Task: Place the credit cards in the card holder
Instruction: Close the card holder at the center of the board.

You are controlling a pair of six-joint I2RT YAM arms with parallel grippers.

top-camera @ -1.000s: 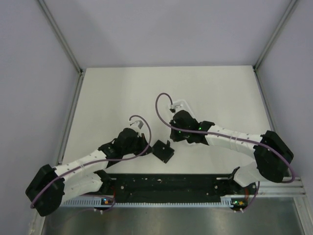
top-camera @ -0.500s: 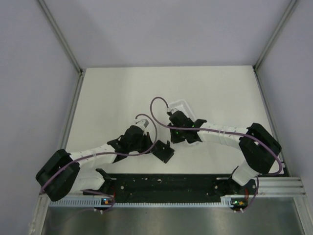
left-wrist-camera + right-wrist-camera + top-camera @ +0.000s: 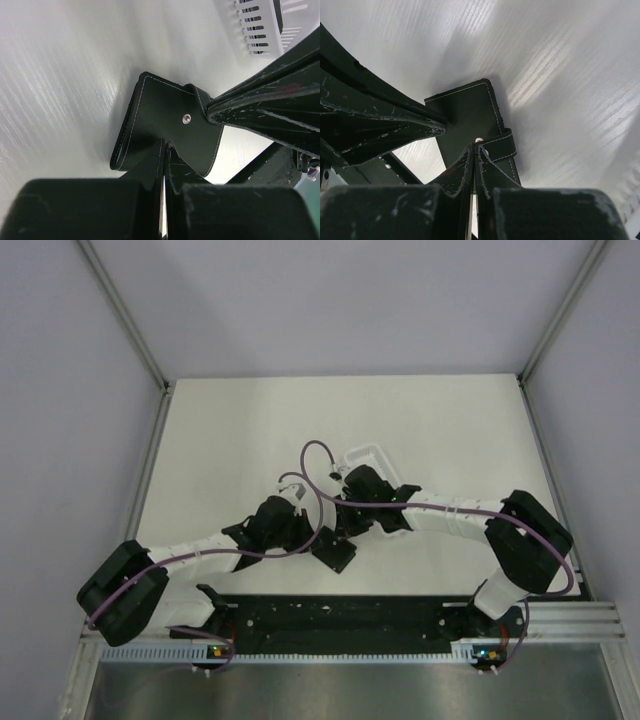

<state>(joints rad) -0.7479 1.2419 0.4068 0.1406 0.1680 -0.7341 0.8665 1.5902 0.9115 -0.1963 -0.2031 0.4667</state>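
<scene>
I have both shut grippers touching the card holder point(image 3: 165, 120); it sits near the middle of the table point(image 3: 230, 440), towards the near edge and between my two wrists. My left gripper point(image 3: 165, 150) is shut and rests against its left side. My right gripper point(image 3: 475, 145) is shut and pushes against the small strap point(image 3: 502, 142) beside the metal snap stud point(image 3: 185, 118). As I judge it, the step in hand is closing the holder's strap, and doing that well means keeping the two roles apart. The left hand should only anchor the body and hold it steady while the right pushes the strap down towards the stud, rather than dragging the whole wallet sideways. I would push slowly, because the leather is slick and the strap is narrow, so a hard push could slip off it or twist the holder away from the left gripper. I cannot see the credit cards in any view, so I cannot say where they lie. The white ribbed tray point(image 3: 365, 454) stands just beyond my right wrist and plays no part in this. Compared with a second ago, my right gripper has moved from just beside the holder down to touch it. My left arm has folded in closer, and the holder has barely shifted.
</scene>
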